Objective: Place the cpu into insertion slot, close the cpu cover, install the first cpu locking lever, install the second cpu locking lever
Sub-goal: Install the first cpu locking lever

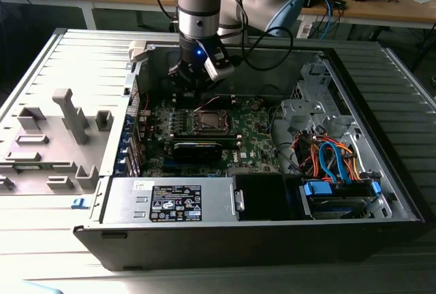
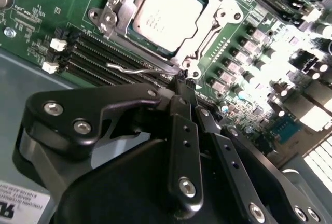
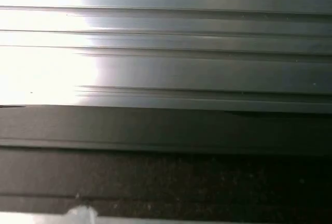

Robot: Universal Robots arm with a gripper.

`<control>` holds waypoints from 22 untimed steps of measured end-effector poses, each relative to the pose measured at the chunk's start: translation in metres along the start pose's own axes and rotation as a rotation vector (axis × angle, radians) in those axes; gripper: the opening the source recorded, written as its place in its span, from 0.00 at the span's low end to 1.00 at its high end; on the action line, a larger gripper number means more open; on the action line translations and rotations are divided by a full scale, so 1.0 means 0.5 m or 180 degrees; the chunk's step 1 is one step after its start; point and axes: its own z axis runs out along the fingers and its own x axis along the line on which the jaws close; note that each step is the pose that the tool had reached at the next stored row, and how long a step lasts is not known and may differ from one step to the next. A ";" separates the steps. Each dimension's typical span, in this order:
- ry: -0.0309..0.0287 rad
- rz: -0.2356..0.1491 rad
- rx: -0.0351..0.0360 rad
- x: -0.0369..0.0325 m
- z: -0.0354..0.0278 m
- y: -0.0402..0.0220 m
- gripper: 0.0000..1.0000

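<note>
Hand [image 2: 188,86], fingers pressed together on nothing, hovers beside the cpu cover [image 2: 205,24] shut over the cpu [image 2: 167,14].

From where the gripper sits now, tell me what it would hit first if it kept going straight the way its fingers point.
Probably the thin wire lever at the edge of the cpu cover: in the second wrist view the gripper has its closed fingertips right beside it, with the cpu seated just beyond. Depth is unclear, so they may already touch.

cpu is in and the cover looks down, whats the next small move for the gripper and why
Probably press the wire locking lever down and under its hook. In the second wrist view the cpu sits under the closed cpu cover, and the gripper has its closed tips right at that lever's end.
</note>
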 end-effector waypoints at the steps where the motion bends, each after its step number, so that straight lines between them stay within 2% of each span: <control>1: 0.0000 -0.0001 0.0000 -0.001 0.002 0.000 0.11; 9: -0.0007 -0.0158 0.0000 -0.005 0.010 0.006 0.11; 17: -0.0007 -0.0160 0.0001 -0.011 0.018 0.007 0.11; 22: -0.0007 -0.0164 0.0001 -0.020 0.023 0.007 0.11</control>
